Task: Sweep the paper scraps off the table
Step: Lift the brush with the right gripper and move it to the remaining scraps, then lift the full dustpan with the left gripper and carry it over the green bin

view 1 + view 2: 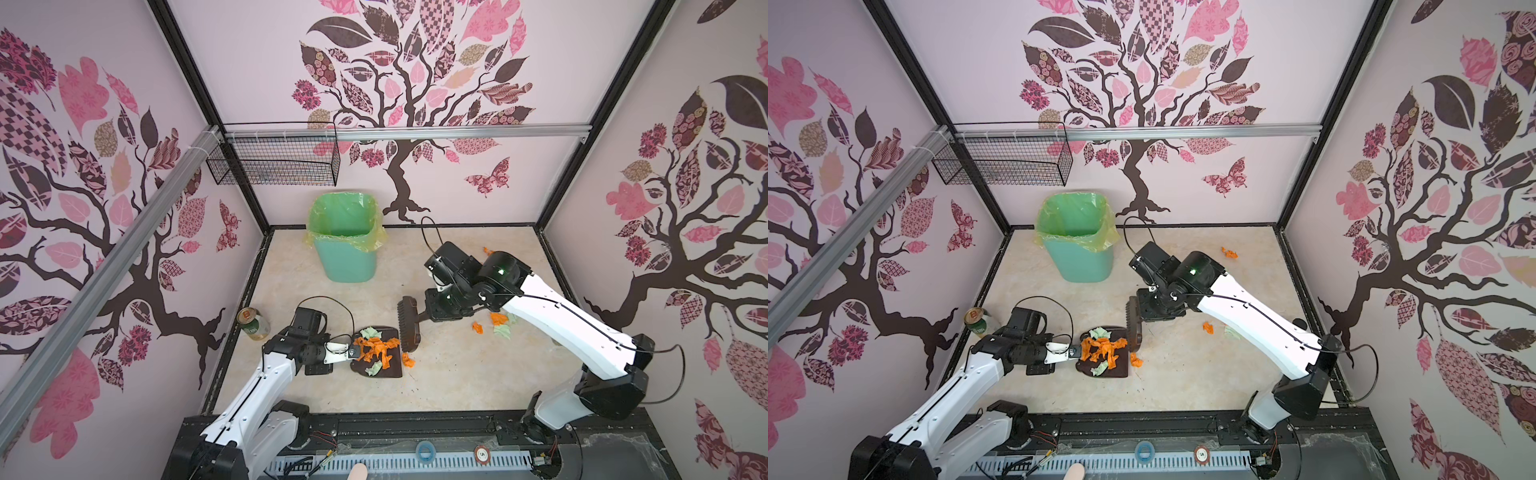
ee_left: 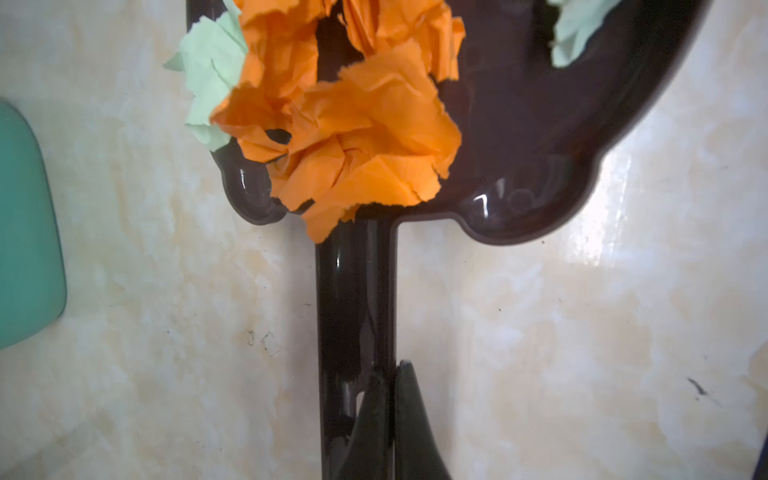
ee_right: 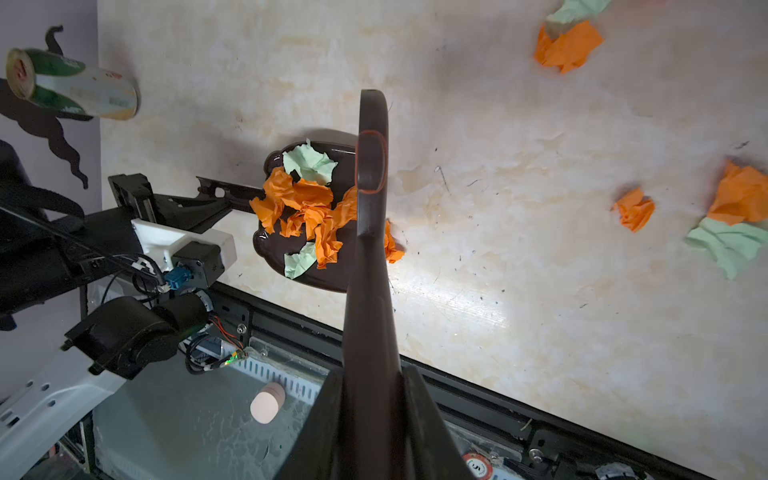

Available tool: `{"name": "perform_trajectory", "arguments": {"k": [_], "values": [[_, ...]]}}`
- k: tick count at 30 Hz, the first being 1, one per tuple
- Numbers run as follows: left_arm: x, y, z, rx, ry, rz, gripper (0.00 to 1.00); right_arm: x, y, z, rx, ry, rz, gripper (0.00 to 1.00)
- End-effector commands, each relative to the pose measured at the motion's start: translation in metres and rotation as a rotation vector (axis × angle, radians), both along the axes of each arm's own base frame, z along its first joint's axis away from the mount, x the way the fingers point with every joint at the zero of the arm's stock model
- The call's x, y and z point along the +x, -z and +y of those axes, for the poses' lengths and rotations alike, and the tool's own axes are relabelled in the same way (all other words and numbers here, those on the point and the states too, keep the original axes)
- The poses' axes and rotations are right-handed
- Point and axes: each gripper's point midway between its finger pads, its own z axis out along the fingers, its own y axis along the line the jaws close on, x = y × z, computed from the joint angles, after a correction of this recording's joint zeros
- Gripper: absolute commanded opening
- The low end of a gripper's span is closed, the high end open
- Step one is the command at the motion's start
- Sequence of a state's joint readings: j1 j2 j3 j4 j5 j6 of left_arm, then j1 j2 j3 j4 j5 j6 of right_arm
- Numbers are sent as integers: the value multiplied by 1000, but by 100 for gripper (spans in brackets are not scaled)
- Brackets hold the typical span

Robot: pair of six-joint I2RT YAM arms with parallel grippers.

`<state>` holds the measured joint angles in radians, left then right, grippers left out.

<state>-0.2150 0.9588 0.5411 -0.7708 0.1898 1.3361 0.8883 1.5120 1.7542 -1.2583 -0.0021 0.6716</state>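
1. Orange and mint scraps (image 1: 374, 347) are mostly sitting heaped in the pan (image 1: 395, 368). One orange scrap (image 1: 408, 360) is lying on the table (image 1: 457, 382) just off the pan's lip, beside the brush (image 1: 406, 322) head.
2. Left gripper (image 2: 392, 370) is clamping the pan handle; pan is lying flat, mouth facing the brush.
3. Right gripper (image 3: 370, 386) is clenching the brush handle; bristles are standing at the lip.
4. More scraps are lying loose to the right: a small orange one (image 1: 478, 327), an orange-and-mint clump (image 1: 500, 324) by the right arm, and one orange far back (image 1: 488, 251) near the wall.
5. Step in hand, I reckon: flicking the lip scrap in. Doing it well means keeping bristles down on the table and stroking short and straight into the mouth. Left arm should be pinning the lip flat so paper isn't sliding under.
6. Pile is riding high at the handle end, with orange paper overhanging the back rim in the left wrist view. Shoving hard is risking a spill there.
7. After that I'd be going wide around the right-hand clump, dragging it in from behind, then tipping into the bin (image 1: 345, 257). Can (image 1: 253, 324) is standing by the left wall, out of the sweep path.
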Motion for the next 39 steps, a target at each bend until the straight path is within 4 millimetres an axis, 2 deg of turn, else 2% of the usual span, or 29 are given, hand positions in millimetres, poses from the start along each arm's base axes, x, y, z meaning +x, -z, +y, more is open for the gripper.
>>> {"name": "perform_trajectory", "arguments": {"k": [1, 8, 15, 20, 24, 32, 39], "values": [[19, -22, -11, -69, -40, -55, 0, 1, -22, -20, -3, 19, -87, 0], [38, -49, -12, -80, -72, -117, 0, 4, -17, -46, -26, 62, -118, 0], [50, -82, -2, -30, -78, -191, 0, 9, -3, -76, 3, 128, -121, 0], [51, -111, -2, -38, -78, -214, 0, 8, 13, -77, -3, 116, -107, 0], [48, -131, -2, -49, -78, -227, 0, 10, 18, -78, -13, 102, -112, 0], [40, -160, 2, -26, -57, -200, 0, 10, 29, -75, -5, 72, -99, 0], [60, -194, 11, -46, -75, -177, 0, 8, 36, -75, 2, 56, -94, 0]]}}
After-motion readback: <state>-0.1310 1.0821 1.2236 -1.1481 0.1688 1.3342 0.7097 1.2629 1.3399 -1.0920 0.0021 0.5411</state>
